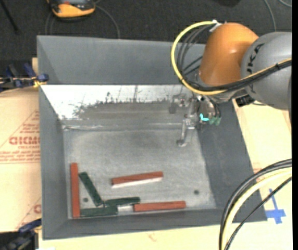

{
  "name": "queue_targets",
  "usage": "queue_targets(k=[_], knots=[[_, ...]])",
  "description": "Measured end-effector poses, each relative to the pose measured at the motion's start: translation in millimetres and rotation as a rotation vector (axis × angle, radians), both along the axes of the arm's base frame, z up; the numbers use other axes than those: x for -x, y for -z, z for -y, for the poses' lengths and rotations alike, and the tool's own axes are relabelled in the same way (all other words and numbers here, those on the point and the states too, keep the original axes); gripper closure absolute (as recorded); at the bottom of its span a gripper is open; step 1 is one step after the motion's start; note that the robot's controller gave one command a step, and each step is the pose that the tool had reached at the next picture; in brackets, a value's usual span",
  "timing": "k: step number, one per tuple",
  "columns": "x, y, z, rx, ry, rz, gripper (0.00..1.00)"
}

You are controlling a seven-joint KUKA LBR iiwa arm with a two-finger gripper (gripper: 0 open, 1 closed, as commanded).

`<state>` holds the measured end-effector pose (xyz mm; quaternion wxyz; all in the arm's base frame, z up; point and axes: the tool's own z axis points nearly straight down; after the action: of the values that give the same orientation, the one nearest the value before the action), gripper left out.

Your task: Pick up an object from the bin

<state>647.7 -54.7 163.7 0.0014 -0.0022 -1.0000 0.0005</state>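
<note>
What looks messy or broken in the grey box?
Nothing looks broken or spilled. One dark green flat stick lies slanted, meeting another green stick, next to a long red stick in the grey metal bin's near left corner.

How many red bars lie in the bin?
3: left red bar along the left wall, middle red bar on open floor, lower red bar by the near wall. None looks hidden.

Red-brown sticks (137, 179), dark green sticks (89, 189)

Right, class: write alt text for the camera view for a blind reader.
The end effector hangs over bare floor at the far right of the grey bin. Three red sticks and three green sticks lie toward its near and left sides.
</note>
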Motion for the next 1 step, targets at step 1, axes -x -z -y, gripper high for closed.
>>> queue_targets(k=[1], knots=[[-0.4,-2.2,0.0,0.0,0.0,0.003,0.0]])
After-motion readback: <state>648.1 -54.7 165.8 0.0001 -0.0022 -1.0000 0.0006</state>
